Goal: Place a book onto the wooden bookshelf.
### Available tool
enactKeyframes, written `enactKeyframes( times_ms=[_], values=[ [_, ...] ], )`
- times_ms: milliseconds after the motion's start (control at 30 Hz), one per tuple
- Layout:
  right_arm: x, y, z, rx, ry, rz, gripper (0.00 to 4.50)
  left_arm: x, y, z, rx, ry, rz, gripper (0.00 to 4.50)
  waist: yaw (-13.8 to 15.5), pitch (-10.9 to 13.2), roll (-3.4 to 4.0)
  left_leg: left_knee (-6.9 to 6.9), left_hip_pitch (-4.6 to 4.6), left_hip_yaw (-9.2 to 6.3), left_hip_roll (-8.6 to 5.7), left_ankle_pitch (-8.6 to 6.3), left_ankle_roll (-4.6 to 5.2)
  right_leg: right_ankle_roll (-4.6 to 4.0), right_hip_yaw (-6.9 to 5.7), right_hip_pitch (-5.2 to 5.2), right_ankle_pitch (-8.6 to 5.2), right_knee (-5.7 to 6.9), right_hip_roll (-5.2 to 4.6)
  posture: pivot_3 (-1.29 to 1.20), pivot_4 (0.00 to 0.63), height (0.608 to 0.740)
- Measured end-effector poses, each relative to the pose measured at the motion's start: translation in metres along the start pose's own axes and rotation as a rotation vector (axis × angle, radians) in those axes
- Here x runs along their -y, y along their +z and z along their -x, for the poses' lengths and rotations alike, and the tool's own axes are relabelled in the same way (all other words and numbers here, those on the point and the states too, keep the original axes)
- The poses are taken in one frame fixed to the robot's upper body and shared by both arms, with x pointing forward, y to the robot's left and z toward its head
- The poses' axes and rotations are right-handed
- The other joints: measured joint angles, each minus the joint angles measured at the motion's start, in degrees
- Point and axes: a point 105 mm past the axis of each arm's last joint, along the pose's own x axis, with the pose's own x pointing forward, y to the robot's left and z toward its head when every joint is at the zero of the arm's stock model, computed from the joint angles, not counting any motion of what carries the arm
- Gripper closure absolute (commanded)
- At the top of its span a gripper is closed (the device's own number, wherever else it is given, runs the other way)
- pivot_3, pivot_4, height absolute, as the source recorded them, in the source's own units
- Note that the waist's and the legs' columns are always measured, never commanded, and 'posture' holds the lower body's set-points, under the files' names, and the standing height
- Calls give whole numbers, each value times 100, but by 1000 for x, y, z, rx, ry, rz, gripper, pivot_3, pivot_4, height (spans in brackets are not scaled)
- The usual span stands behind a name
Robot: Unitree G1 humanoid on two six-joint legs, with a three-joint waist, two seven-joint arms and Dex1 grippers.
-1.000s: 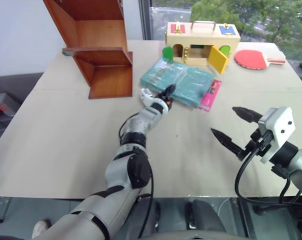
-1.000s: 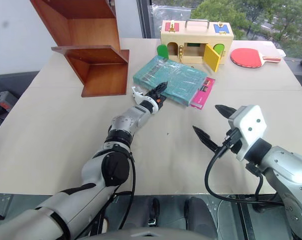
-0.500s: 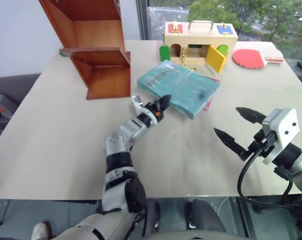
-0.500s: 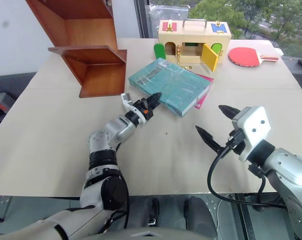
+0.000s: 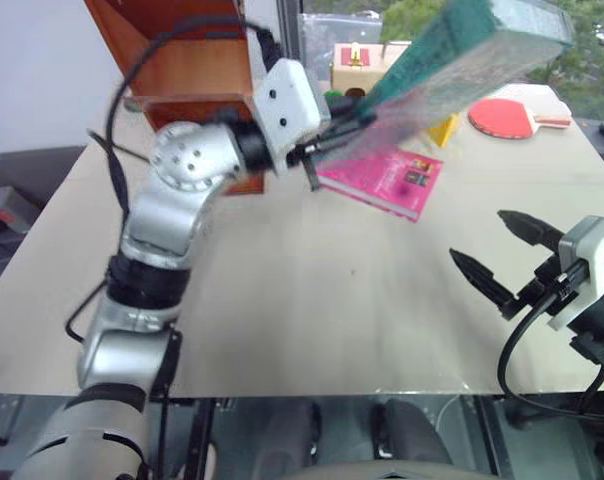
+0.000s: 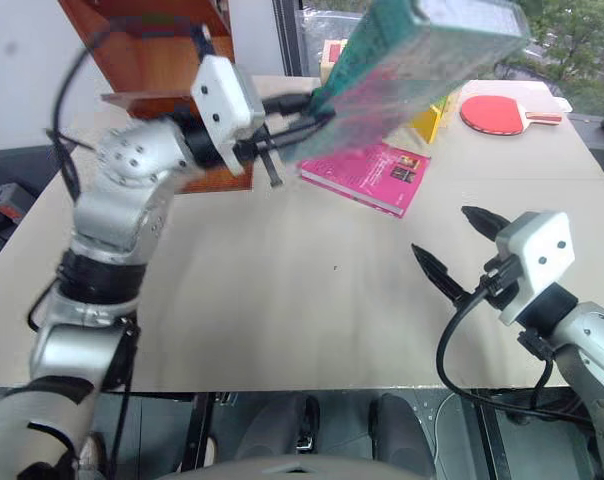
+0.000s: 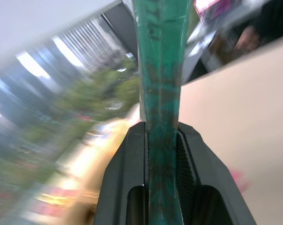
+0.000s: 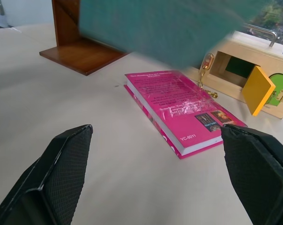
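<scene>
The teal-green book (image 5: pixel 462 45) hangs tilted high above the table, and my left gripper (image 5: pixel 354 108) is shut on its lower edge. In the left wrist view the book's edge (image 7: pixel 162 70) runs up between the two black fingers (image 7: pixel 127 161), which clamp it from both sides. The reddish-brown wooden bookshelf (image 5: pixel 197 60) stands at the far left, just behind the left arm. My right gripper (image 5: pixel 479 237) is open and empty, low at the near right, with its fingers pointing toward the table's middle.
A bright pink book (image 5: pixel 387 180) lies flat on the table under the raised book. Behind it stands a pale wooden box (image 8: pixel 254 70) with coloured doors. A red paddle (image 5: pixel 512 115) lies at the far right.
The left gripper shut on the teal-green book's edge and swung it up off the pink book into the air. The pink book now lies uncovered. The right gripper has hardly moved.
</scene>
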Motion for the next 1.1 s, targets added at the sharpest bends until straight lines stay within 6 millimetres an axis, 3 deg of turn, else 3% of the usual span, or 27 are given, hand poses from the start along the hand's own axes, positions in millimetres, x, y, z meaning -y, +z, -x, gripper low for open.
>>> enactKeyframes(
  times_ms=[167, 233, 333, 433, 533, 600, 733, 833, 933, 1067, 1100],
  values=[
    [2, 0, -14, 30, 30, -13, 0, -58, 6, 31, -163, -26, -215, 3725, -45, 4, -1, 2, -2, 11, -4, -14, 23, 8, -14, -3, -4, -5, 1, 0, 150, 740],
    [3, 0, -21, 42, 51, -15, 0, -77, -13, 52, -328, -32, -271, 3725, -55, 4, 0, 2, -2, 10, -5, -19, 32, 13, -16, -3, -7, -4, 1, 0, 150, 740],
    [5, -1, -28, 53, 71, -17, 0, -86, -48, 74, -555, -77, -303, 3725, -43, 16, -13, 6, -6, 6, -5, -22, 39, 15, -21, -3, -8, -2, 3, 0, 150, 740],
    [8, 8, -36, 89, 86, 7, 0, -91, -87, 105, -786, -122, -321, 3725, -25, 25, -16, 13, -13, 8, -5, -33, 57, 16, -20, -8, -8, -4, 2, 0, 150, 740],
    [13, 15, -41, 117, 83, 30, 0, -84, -112, 121, -886, -162, -294, 3725, 3, 26, -21, 23, -44, 5, -5, -25, 42, 17, -28, -33, -9, -4, -4, 0, 150, 740],
    [13, 18, -44, 127, 95, 42, 0, -79, -116, 118, -889, -186, -294, 3725, 5, 26, -22, 41, -92, 3, -5, -23, 40, 19, -32, -77, -7, 10, -9, 0, 150, 740],
    [16, 29, -49, 152, 107, 76, 0, -74, -121, 117, -907, -203, -240, 3725, -33, 26, -21, 42, -89, 11, -6, -23, 40, 19, -26, -85, -7, 29, -12, 0, 150, 740],
    [17, 51, -53, 204, 130, 139, 0, -72, -122, 120, -929, -215, -177, 3725, -101, 26, -21, 42, -84, 10, -4, -23, 39, 18, -24, -88, -8, 41, -9, 0, 150, 740],
    [15, 52, -54, 208, 145, 138, 0, -73, -120, 120, -932, -201, -125, 3725, -134, 26, -21, 42, -86, 13, -5, -23, 40, 18, -22, -89, -8, 42, -11, 0, 150, 740],
    [13, 57, -55, 227, 158, 142, 0, -72, -120, 121, -940, -203, -112, 2508, -144, 26, -21, 42, -86, 18, -6, -23, 40, 18, -18, -89, -8, 40, -15, 0, 150, 740],
    [13, 57, -55, 227, 162, 141, 0, -72, -121, 123, -947, -200, -113, 1800, -140, 26, -21, 42, -87, 16, -6, -23, 40, 18, -20, -90, -8, 41, -15, 0, 150, 740]
  ],
)
